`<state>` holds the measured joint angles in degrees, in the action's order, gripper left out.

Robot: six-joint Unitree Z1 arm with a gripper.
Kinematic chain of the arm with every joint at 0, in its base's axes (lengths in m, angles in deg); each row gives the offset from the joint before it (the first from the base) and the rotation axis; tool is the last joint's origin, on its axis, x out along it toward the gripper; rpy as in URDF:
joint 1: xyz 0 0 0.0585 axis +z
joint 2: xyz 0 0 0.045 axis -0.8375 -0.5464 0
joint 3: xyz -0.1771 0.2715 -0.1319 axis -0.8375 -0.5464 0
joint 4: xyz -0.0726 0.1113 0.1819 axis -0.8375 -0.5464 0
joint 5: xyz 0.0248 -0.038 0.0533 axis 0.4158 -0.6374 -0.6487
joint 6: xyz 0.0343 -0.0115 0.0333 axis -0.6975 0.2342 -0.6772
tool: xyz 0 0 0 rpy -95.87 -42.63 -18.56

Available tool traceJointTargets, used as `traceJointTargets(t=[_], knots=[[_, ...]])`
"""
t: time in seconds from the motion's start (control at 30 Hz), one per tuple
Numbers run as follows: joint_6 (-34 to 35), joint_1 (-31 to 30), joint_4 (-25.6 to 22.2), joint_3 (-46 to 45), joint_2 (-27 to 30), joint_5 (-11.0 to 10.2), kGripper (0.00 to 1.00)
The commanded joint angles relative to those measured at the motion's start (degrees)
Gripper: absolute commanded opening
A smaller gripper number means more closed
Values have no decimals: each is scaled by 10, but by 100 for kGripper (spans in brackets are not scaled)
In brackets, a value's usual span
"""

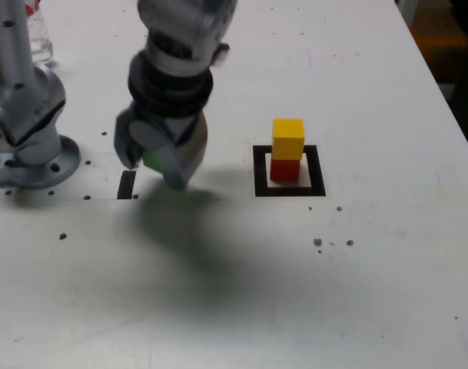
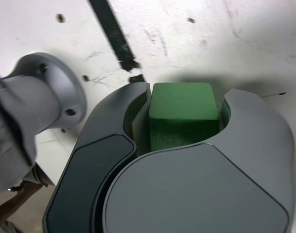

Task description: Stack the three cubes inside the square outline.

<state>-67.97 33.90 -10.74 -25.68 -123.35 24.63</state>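
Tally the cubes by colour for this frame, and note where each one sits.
Red cube: 1, inside the square outline
Yellow cube: 1, stacked on the red
Green cube: 1, between the jaws of the gripper, to the exterior view's left of the outline
Total: 3 cubes

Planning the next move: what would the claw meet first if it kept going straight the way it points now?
The claw, shut on the green cube, points down, so it would probably meet the bare white table first, near a short black tape strip. Its height above the table is unclear.
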Motion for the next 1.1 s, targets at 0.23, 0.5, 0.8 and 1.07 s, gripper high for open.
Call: traceJointTargets(t=[0.23, 0.5, 0.8, 1.07], knots=[[15, 0, -108, 131, 11, -24, 10], [17, 20, -166, 270, -19, -24, 10], [26, 61, -155, 316, -53, -2, 10], [34, 111, -145, 379, -88, 34, 10]])
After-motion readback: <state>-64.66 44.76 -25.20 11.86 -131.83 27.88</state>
